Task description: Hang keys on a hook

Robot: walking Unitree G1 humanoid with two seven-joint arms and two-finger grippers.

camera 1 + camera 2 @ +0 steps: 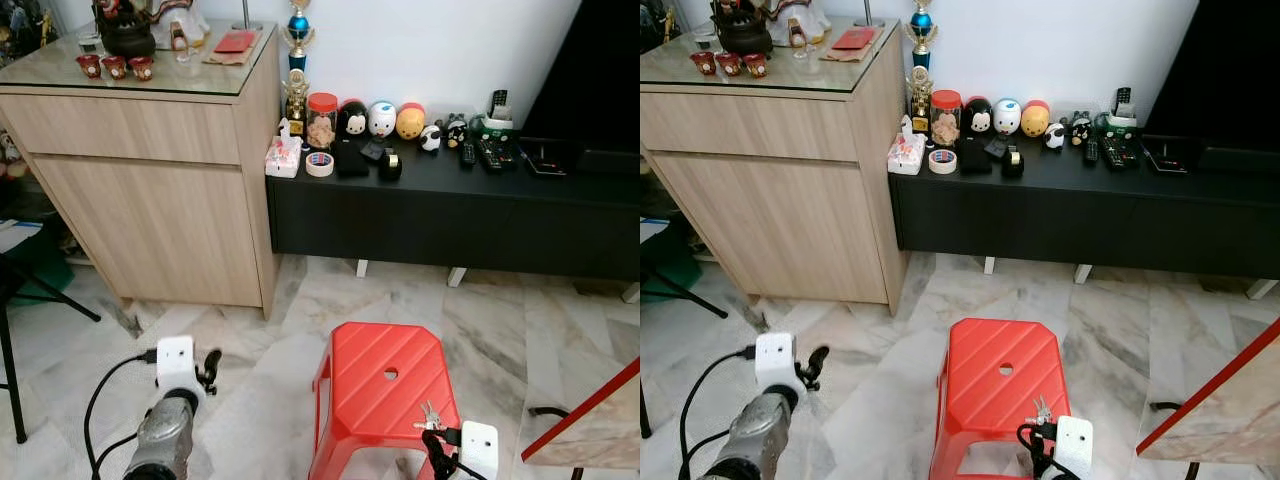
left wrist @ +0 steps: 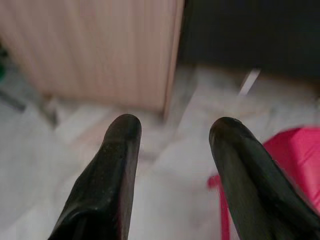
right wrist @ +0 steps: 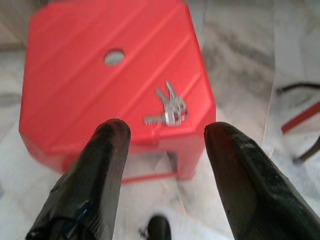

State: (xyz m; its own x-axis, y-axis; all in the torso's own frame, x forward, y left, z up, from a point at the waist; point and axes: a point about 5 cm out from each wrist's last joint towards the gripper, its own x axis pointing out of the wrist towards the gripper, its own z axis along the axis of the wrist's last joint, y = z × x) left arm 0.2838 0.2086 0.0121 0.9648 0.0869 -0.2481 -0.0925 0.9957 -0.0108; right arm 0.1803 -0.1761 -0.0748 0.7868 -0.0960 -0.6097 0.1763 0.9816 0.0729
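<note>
Here, keys point(image 3: 169, 109) lie on a red stool point(image 1: 375, 395) on marble floor point(image 1: 520, 330), both grippers' jaws apart.

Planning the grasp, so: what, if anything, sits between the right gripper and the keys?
Nothing visible does. The keys lie bare on the red stool near its corner, and the right gripper has its jaws open just short of them.

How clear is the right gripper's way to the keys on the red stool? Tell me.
Probably clear, yes. The right gripper hangs open just short of the keys, which lie bare near the red stool's edge, with nothing between.
</note>
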